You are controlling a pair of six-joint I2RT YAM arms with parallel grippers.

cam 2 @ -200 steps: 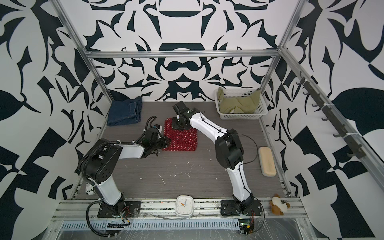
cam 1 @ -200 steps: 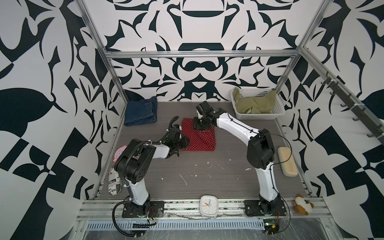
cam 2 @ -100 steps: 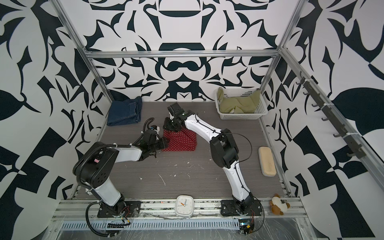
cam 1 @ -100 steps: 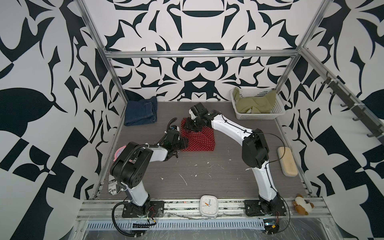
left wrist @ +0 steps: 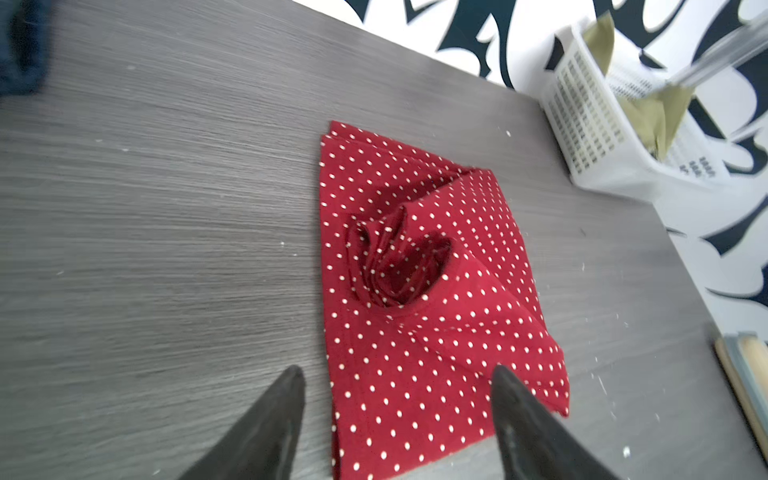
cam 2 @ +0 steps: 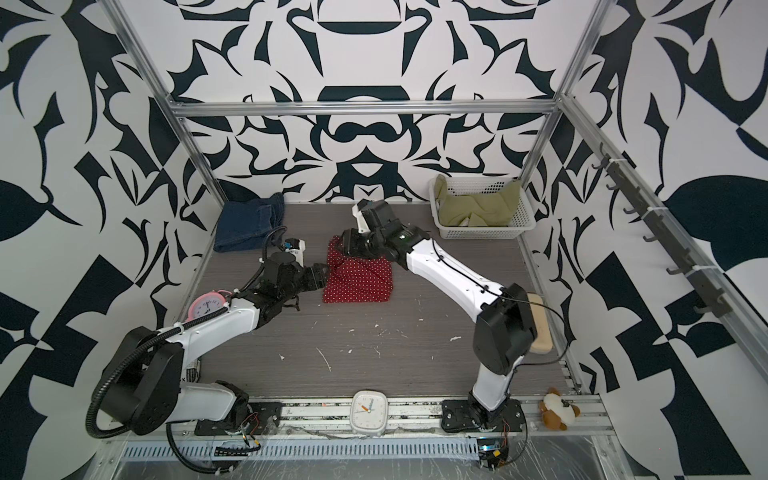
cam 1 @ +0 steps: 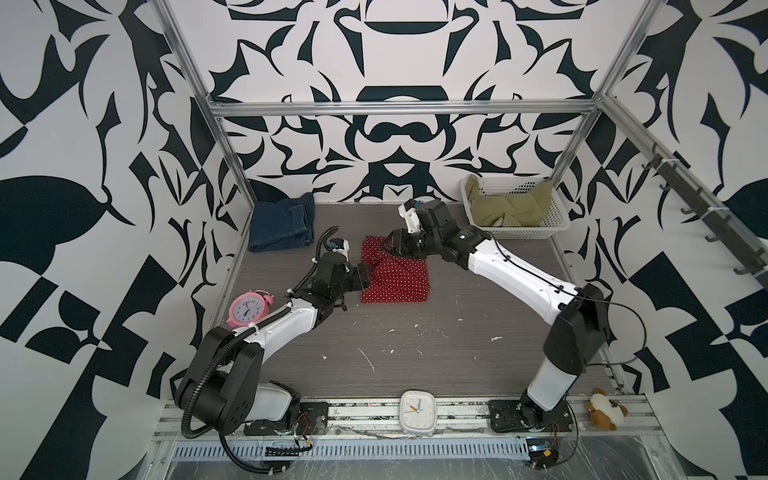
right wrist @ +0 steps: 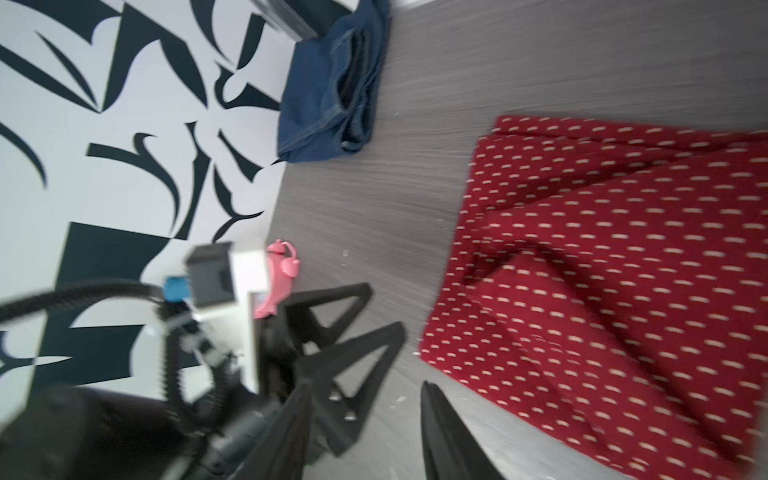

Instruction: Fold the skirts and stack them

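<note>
Shifted the right gripper point(right wrist: 365, 386) leftward along the far edge of the red skirt point(cam 1: 399, 278) over the last 1 second and parted its jaws: spread and empty now, above the cloth. Widened the left gripper point(left wrist: 397, 374) too: spread, straddling the left edge, pinching nothing. Looks like a fold just released, mid-table. Next: flatten the puckered top layer, then stack onto the denim skirt point(cam 1: 280, 224) at back left; olive skirt point(cam 1: 513, 205) waiting in the basket point(cam 1: 557, 226). Nearly square packet; long axis, if any, front to back, loose corner pointing far-left.
</note>
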